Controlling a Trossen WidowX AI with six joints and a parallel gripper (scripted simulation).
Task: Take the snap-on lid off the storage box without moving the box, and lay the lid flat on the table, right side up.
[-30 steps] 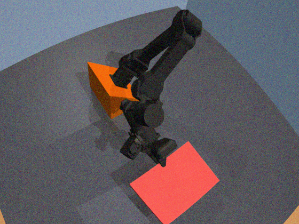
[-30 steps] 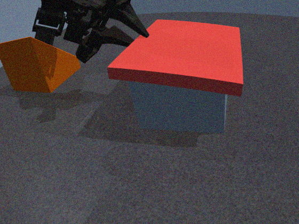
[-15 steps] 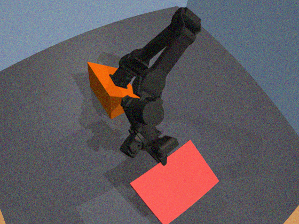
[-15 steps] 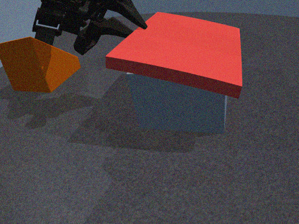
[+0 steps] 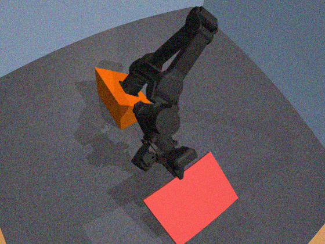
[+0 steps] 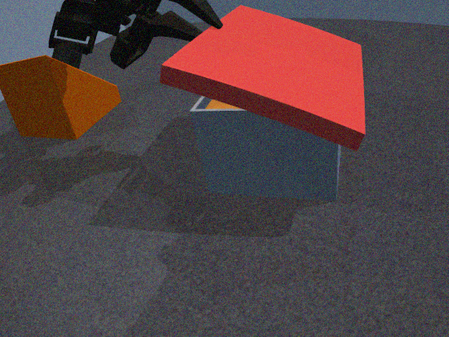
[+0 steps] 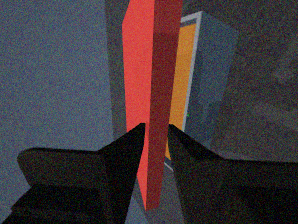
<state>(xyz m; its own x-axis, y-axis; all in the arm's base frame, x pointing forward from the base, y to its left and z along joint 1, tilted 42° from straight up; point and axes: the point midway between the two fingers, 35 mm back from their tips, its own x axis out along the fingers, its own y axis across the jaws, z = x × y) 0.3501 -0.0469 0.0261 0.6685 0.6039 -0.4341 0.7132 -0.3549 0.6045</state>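
The red lid (image 5: 191, 200) (image 6: 273, 60) (image 7: 137, 65) is off the box's rim at its gripper side and tilted, sloping down to the right in the exterior view. My gripper (image 6: 209, 32) (image 7: 156, 127) is shut on the lid's edge, one finger on each face. The blue-grey storage box (image 6: 264, 160) (image 7: 217, 75) stands upright on the table under the lid. Its pale rim and orange inside show at the uncovered part. Whether the lid's far side touches the box is hidden. The lid hides the box in the top view.
An orange angular block (image 5: 108, 99) (image 6: 36, 100) stands on the grey table (image 5: 261, 145) (image 6: 281, 281) beside the arm, to the left of the box in the exterior view. The arm's links pass close over the block in the top view.
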